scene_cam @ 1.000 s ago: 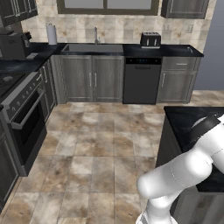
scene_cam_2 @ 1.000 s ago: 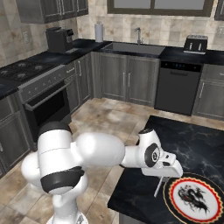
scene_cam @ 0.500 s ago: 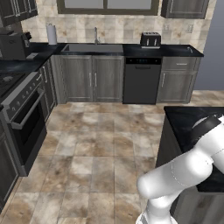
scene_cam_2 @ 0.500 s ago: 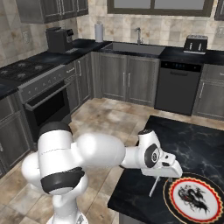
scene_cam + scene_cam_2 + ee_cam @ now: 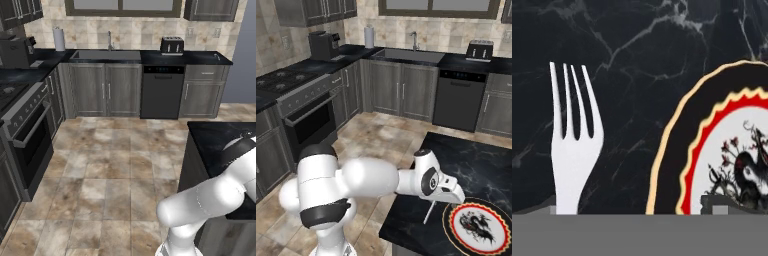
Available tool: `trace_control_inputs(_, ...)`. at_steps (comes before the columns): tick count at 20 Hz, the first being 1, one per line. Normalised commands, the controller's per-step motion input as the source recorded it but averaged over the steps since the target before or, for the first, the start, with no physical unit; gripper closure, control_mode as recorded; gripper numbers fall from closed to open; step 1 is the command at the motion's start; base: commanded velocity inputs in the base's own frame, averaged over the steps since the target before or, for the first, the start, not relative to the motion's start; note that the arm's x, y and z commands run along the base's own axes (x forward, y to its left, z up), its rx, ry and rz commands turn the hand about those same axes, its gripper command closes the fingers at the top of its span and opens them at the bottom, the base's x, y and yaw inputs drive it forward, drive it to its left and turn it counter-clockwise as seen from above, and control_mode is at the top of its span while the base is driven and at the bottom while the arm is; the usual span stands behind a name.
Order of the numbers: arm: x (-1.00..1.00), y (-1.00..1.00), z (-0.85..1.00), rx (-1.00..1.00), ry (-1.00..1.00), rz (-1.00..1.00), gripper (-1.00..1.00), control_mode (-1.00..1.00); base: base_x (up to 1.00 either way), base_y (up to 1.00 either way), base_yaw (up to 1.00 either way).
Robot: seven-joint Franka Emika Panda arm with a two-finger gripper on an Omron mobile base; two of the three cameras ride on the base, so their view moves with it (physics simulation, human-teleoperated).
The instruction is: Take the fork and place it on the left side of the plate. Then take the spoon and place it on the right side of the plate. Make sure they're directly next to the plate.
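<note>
The silver fork (image 5: 574,150) lies flat on the black marble counter, tines toward the top of the hand view, just left of the plate (image 5: 677,150). A narrow strip of counter separates them. The plate has a dark outer band, a red wavy ring and a white middle with a dark figure. My gripper (image 5: 634,210) hovers just above them, open, its fingertips (image 5: 548,209) spread wide with the fork free under them. From the right base, the gripper (image 5: 450,194) sits at the plate's (image 5: 456,231) left edge, and the fork handle (image 5: 429,212) pokes out beneath it. The spoon is out of view.
The plate sits near the front left corner of the island counter (image 5: 476,160); its left edge (image 5: 406,210) drops to the tiled floor. Across the room are the sink counter, a toaster (image 5: 480,50), a coffee machine (image 5: 323,45) and the stove (image 5: 286,80).
My gripper has gone from shut to wide open and let go of the fork, which now rests on the counter left of the plate. The arm has barely moved.
</note>
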Motion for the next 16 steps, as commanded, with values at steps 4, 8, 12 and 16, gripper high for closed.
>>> trace_control_inputs(4,-0.01,0.00,0.00,0.00,-0.12,0.00,-1.00,-1.00,0.00,0.00,0.00)
trace_control_inputs(8,0.00,0.00,0.00,-0.01,-0.10,0.00,-1.00,-1.00,0.00,0.00,0.00)
trace_control_inputs(12,0.03,0.00,0.00,-0.01,-0.04,0.00,-1.00,-1.00,0.00,0.00,0.00)
trace_control_inputs(16,0.15,-0.03,0.00,0.00,-0.02,0.00,-1.00,-1.00,0.00,0.00,0.00)
